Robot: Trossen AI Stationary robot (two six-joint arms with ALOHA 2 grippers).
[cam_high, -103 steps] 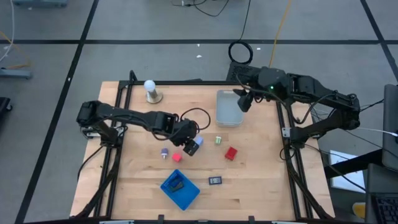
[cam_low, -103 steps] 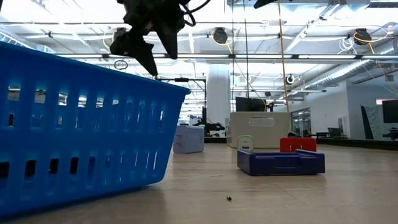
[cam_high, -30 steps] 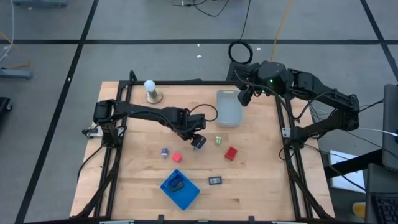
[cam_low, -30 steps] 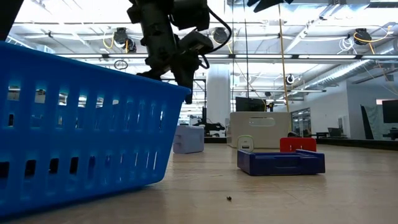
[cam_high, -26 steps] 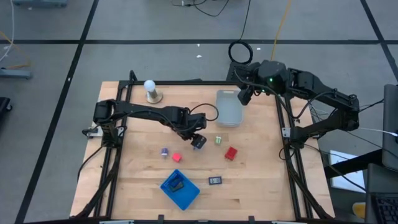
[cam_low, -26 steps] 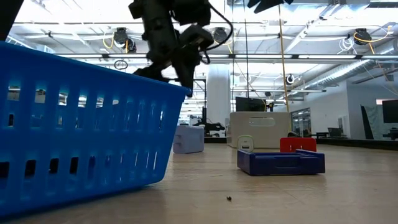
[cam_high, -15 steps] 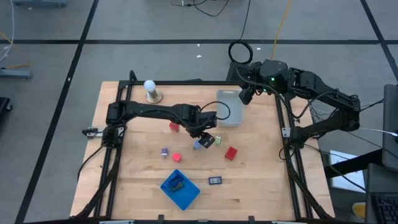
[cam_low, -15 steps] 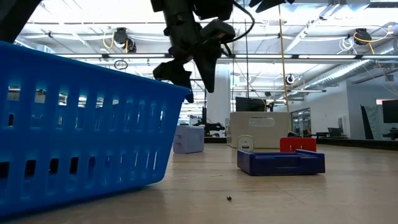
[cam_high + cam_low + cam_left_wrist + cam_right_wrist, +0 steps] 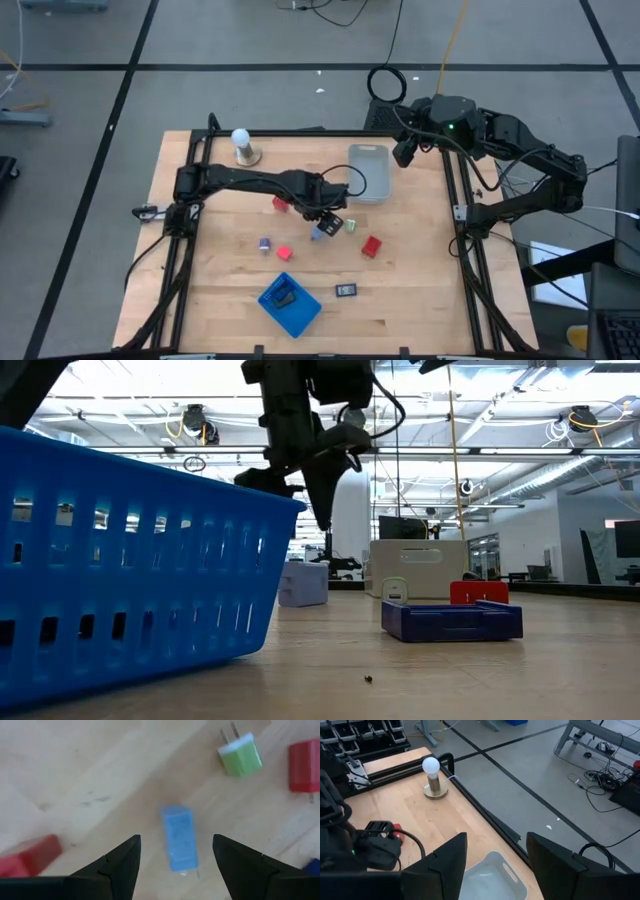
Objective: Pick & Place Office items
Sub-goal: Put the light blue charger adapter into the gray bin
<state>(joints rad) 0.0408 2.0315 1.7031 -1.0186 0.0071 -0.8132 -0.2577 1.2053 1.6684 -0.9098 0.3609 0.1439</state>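
Fingers of your left gripper (image 9: 172, 852) stand apart over the middle of the wooden surface (image 9: 420, 270), holding nothing; in the left wrist view a pale blue block (image 9: 178, 837) lies flat on the wood between and below them, clear of both. Close beside it you see a green plug piece (image 9: 241, 754) and a red block (image 9: 304, 765); another red block (image 9: 30, 856) lies on the opposite side. From above, the blue block (image 9: 319, 232) sits just beside the gripper, with the green piece (image 9: 351, 226) and a red block (image 9: 372, 246) to its right. A small red cube (image 9: 284, 254) and a purple bit (image 9: 264, 244) lie to its left. A flat black rectangle (image 9: 346, 290) rests near the front, next to the blue tray (image 9: 303, 312). Your right gripper (image 9: 495, 862) waits at the far right corner, above the clear bin (image 9: 368, 172), fingers apart and empty. A white ball on its stand (image 9: 241, 146) occupies the far left.
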